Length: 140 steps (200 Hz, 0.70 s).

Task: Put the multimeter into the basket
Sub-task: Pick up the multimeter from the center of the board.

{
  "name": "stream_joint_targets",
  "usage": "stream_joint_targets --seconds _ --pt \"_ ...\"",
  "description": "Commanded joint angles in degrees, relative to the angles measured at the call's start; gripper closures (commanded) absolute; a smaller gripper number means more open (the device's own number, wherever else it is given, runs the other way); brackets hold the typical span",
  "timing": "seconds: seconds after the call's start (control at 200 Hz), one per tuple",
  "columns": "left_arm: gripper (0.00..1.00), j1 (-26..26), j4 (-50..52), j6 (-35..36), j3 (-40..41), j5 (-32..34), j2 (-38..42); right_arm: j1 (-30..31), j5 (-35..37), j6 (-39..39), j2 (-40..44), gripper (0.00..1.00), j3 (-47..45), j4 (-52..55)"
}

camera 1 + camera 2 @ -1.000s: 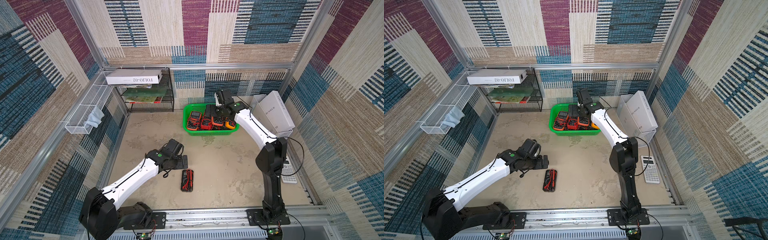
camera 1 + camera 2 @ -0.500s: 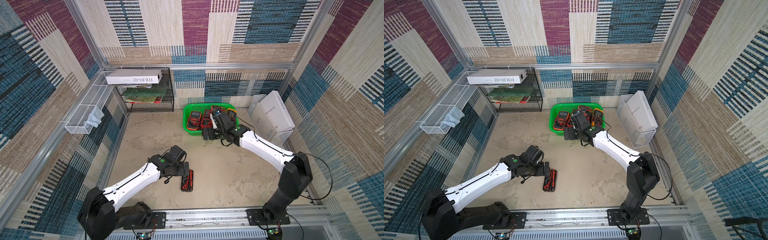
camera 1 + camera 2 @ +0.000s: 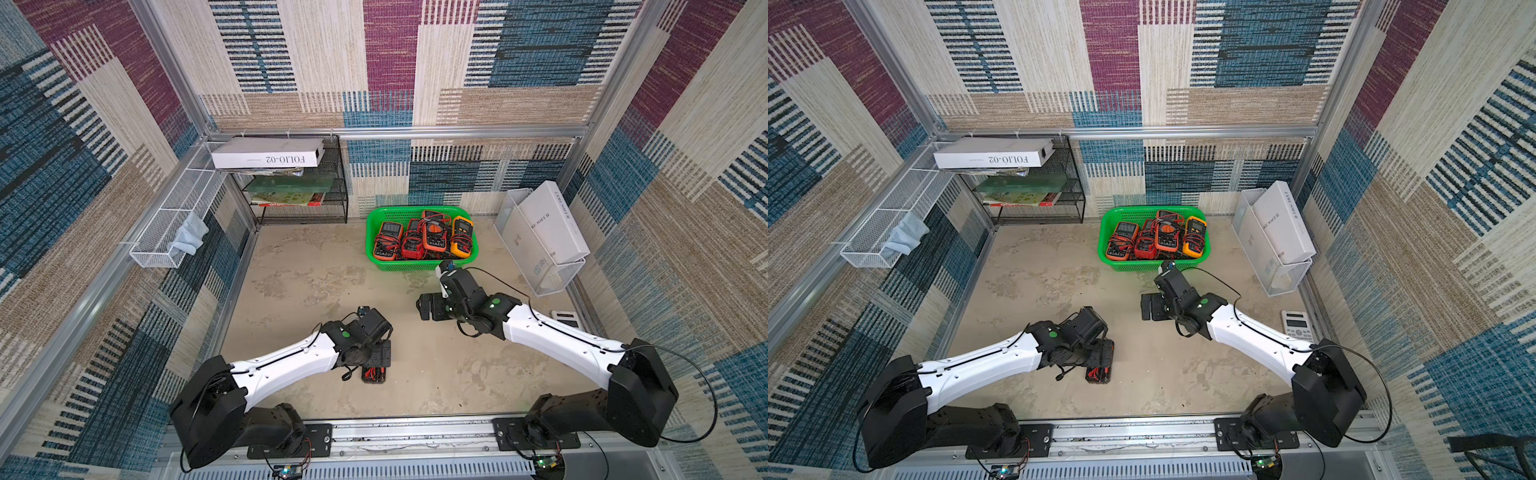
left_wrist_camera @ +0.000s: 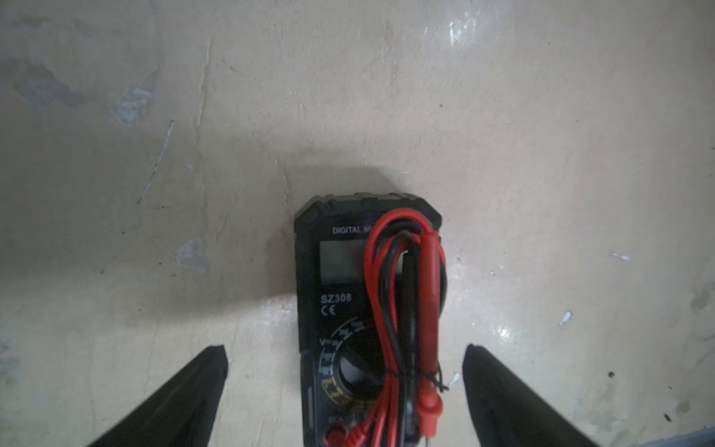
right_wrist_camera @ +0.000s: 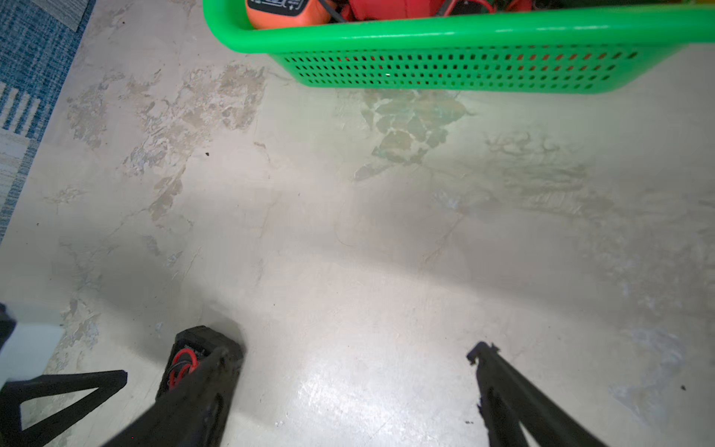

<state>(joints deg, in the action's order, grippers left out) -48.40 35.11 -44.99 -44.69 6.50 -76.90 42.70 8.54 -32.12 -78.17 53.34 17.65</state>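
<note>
A black multimeter (image 3: 374,374) (image 3: 1098,372) with red and black leads wrapped over its face lies on the floor near the front. My left gripper (image 3: 376,353) (image 4: 345,348) hangs open just above it. One finger stands on each side of the multimeter (image 4: 348,294), touching nothing. The green basket (image 3: 419,266) (image 3: 1154,264) (image 5: 445,69) sits at the back and holds several red, orange and yellow meters. My right gripper (image 3: 430,307) (image 5: 354,348) is open and empty over bare floor, in front of the basket. The multimeter's end (image 5: 185,360) shows beside one of its fingers.
A black mesh shelf rack (image 3: 299,187) with books stands at the back left. A white wire bin (image 3: 174,224) hangs on the left wall. A white mesh bin (image 3: 552,278) with white boxes leans at the right, and a calculator (image 3: 565,318) lies in front of it.
My right gripper has drawn back from over the basket to the floor in front of it. My left gripper has moved down and toward the front until it straddles the multimeter. Both stay open.
</note>
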Motion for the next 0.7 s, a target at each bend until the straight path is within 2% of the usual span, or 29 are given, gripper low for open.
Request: stream_joint_targets --seconds 0.0,0.371,0.456,0.576,0.696 --pt "0.00 -0.45 -2.26 -1.28 0.29 1.77 -1.76 0.01 1.36 -1.49 1.15 0.00 -1.20 -1.55" --pt "0.00 -1.24 -5.83 -0.89 0.04 1.76 -7.92 -0.32 2.89 -1.11 1.27 0.00 -1.97 -0.38" --pt "0.03 -1.34 -6.67 -1.13 0.21 1.65 -9.12 -0.75 3.07 -0.94 1.44 0.00 -2.07 -0.12" --pt "0.18 -1.52 -7.55 -1.19 0.31 1.48 -10.03 -1.69 3.15 -0.84 1.88 0.00 -2.04 0.32" --pt "0.51 -1.61 -7.71 -0.99 0.28 1.55 -9.82 -2.93 3.34 -0.73 2.74 0.00 -2.29 0.58"
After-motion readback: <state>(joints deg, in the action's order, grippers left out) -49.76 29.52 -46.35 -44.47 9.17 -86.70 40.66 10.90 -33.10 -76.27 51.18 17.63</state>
